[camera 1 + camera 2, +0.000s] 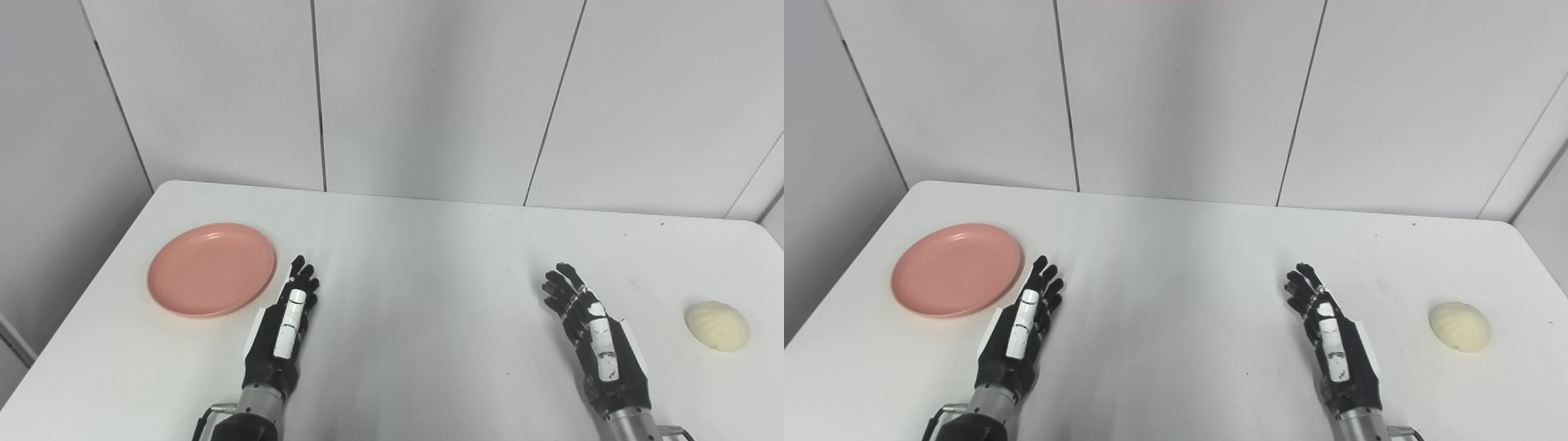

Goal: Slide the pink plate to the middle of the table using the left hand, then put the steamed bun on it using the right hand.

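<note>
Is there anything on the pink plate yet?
No, the pink plate is empty. Its whole inside shows bare, and the steamed bun sits far off on the table's right.

Plate [211,269] lies far left on the table [416,257], bun [717,326] far right

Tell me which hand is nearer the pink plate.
The left hand, right beside the pink plate; the right hand sits nearer the steamed bun.
</note>
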Available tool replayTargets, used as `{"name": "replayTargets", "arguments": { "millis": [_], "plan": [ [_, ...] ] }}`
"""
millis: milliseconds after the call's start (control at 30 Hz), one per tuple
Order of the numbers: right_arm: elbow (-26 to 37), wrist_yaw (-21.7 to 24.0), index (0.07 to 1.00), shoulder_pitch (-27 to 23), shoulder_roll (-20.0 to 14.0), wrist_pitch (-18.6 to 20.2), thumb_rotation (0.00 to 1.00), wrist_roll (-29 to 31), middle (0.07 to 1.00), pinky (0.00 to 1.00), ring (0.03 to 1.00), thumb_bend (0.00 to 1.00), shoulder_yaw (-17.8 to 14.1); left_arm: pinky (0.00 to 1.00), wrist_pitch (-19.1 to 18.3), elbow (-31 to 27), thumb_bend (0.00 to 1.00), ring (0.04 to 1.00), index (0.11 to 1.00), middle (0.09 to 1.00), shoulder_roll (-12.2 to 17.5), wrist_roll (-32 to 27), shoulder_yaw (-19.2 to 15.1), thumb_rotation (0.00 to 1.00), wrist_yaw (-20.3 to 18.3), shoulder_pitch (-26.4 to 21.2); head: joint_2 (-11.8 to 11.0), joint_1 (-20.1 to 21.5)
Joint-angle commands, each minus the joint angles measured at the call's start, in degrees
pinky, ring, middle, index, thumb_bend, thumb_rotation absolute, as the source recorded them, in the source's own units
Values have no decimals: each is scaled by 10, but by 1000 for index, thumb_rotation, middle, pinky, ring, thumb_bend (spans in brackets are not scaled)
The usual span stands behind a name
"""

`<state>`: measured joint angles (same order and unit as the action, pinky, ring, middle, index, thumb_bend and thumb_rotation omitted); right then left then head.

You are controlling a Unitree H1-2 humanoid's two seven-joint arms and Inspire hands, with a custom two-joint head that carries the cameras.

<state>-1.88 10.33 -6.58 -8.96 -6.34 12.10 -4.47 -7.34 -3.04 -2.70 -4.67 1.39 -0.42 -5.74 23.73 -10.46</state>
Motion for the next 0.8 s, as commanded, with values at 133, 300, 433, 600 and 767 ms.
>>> {"name": "replayTargets", "arguments": {
  "millis": [133,300,433,600,767],
  "plan": [
    [-18,4,899,15,2,-22,958,2,892,922,895,835,-2,1000,-4,-6,689,982,1000,1000,-4,-2,5,903,-6,-13,-1,0],
    [-19,-1,899,17,9,-26,959,-8,888,923,898,827,3,1000,23,1,650,978,1000,1000,9,13,8,910,-9,-15,-5,4],
    [-17,-4,890,19,15,-29,959,-14,883,910,894,811,4,1000,38,-2,693,977,1000,1000,17,12,6,896,-13,-21,-10,14],
    [-21,-7,881,17,21,-29,944,-14,877,909,887,816,2,1000,44,-40,700,976,1000,996,25,3,-12,868,-9,-44,-14,24],
    [-20,-7,878,16,25,-26,933,-11,875,911,886,811,0,958,25,-73,800,958,1000,979,35,-21,-50,843,-2,-83,-16,25]
  ]
}}
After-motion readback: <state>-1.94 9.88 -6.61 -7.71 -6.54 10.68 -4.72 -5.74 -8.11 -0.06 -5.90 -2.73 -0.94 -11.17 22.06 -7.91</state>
